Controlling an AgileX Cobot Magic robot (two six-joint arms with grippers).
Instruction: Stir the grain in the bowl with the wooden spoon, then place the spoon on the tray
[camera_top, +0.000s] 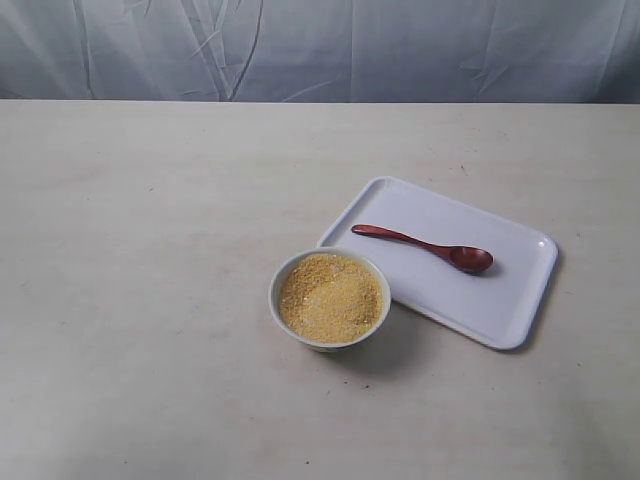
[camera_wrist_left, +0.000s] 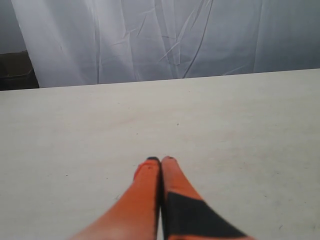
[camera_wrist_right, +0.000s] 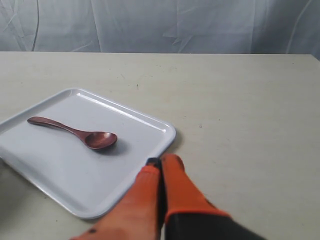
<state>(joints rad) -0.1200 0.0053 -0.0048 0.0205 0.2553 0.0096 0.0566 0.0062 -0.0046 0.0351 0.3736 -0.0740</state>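
Observation:
A white bowl holds a mound of golden-yellow grain near the middle of the table. Just behind it to the right lies the white tray, and the dark reddish-brown wooden spoon rests on it, free of any gripper. In the right wrist view the spoon lies on the tray, and my right gripper is shut and empty above the tray's near corner. My left gripper is shut over bare table, empty. Neither gripper shows in the exterior view.
A pale beige tabletop stretches around the bowl and tray. A wrinkled grey-white cloth backdrop hangs behind the table's far edge.

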